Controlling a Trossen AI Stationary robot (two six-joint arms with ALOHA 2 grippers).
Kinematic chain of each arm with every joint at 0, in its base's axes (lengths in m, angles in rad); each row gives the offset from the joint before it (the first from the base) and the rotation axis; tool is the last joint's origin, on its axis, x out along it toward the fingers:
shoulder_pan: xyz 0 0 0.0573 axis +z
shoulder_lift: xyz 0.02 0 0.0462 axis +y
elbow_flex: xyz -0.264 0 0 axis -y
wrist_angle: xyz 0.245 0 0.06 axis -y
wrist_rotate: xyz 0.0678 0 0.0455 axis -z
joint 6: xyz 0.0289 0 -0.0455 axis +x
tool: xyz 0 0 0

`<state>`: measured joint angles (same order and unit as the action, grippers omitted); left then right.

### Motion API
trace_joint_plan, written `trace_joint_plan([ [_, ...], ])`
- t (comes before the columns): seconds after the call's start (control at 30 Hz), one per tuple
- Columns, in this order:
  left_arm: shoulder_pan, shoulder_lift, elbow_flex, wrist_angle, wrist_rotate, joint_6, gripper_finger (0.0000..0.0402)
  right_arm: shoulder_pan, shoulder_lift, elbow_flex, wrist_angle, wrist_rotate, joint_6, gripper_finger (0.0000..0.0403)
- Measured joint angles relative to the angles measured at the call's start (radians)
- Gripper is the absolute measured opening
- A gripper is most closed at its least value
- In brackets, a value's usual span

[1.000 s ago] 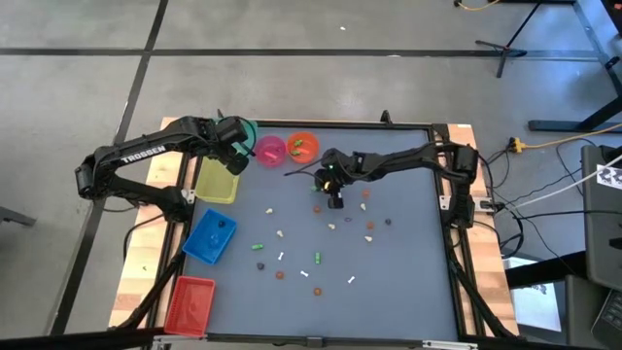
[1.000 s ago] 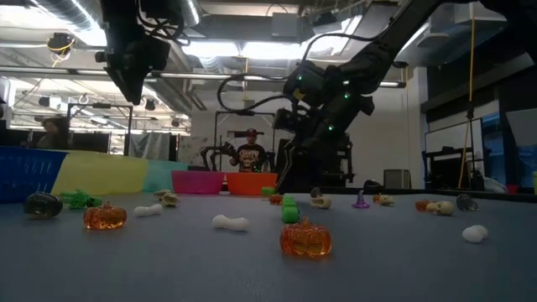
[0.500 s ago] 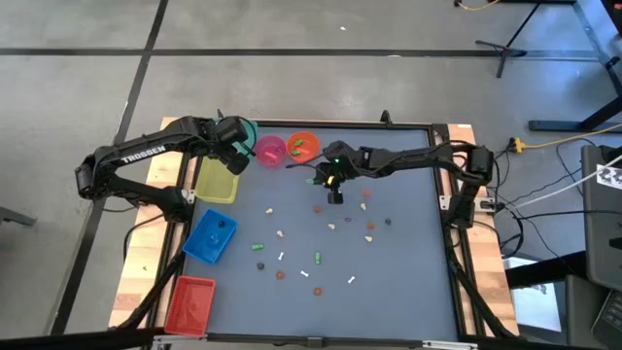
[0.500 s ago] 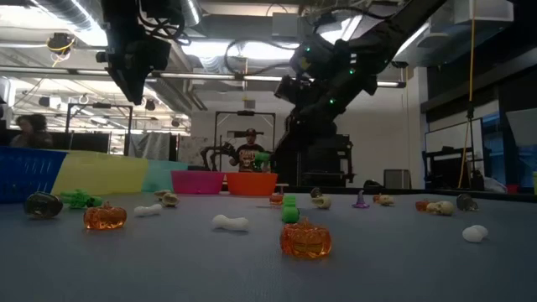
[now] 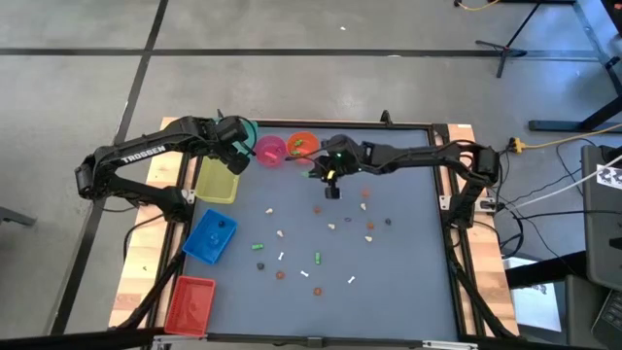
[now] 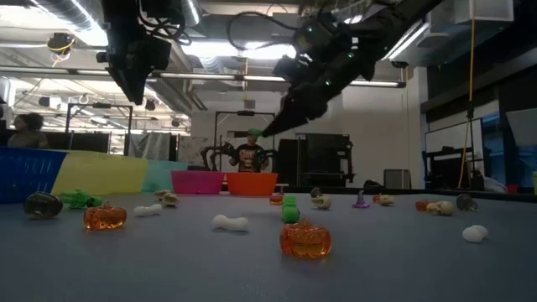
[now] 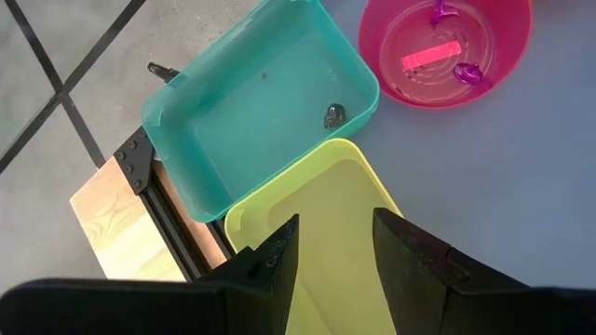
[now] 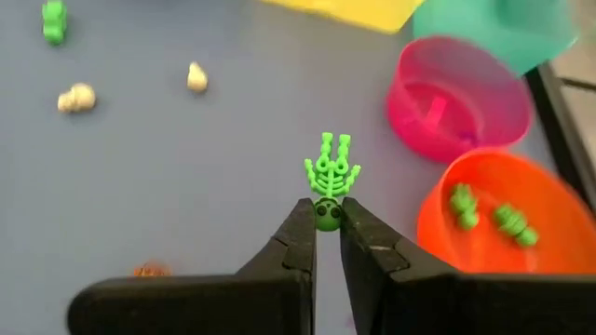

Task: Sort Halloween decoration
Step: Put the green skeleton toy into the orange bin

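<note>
A green skeleton trinket [image 8: 329, 177] is pinched by its skull between the fingers of the right end effector [image 8: 327, 220], lifted clear of the grey tabletop [image 5: 408, 262] and close to the orange bowl [image 8: 489, 209], which already has what look like two green pieces in it. Beside it stands the pink bowl [image 8: 456, 98]. Other trinkets [image 5: 316, 259] lie scattered across the tabletop. The left end effector [image 7: 331, 247] hovers over the yellow bin [image 7: 326, 214], fingers apart, empty
</note>
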<state>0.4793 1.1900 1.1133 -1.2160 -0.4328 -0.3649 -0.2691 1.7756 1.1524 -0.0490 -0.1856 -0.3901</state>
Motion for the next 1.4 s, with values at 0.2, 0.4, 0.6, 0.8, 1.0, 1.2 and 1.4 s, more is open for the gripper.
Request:
trace_joint_plan([
  [0.2,0.0,0.0,0.0,0.0,0.0,0.0,0.0123,0.0,0.0,0.074,-0.003,0.0,0.0,0.0029],
  [0.4,0.0,0.0,0.0,0.0,0.0,0.0,0.0123,-0.006,0.0,0.122,-0.003,0.002,-0.013,0.0029],
  [0.6,0.0,0.0,0.0,0.0,0.0,0.0,0.0123,-0.044,0.0,0.127,0.003,0.045,-0.062,0.0029],
  [0.8,0.0,0.0,0.0,0.001,0.0,0.0,0.0123,-0.121,0.045,0.127,0.006,0.042,-0.061,0.0029],
  [1.0,0.0,0.0,0.0,0.002,0.019,-0.001,0.0123,-0.171,0.127,0.127,0.061,0.013,-0.061,0.0029],
  [1.2,-0.001,0.0,0.0,0.002,0.046,-0.002,0.0123,-0.177,0.172,0.127,0.123,0.025,-0.061,0.003],
  [1.4,-0.001,0.0,0.0,-0.001,0.117,-0.003,0.0123,-0.177,0.175,0.127,0.13,0.089,-0.062,0.0053],
])
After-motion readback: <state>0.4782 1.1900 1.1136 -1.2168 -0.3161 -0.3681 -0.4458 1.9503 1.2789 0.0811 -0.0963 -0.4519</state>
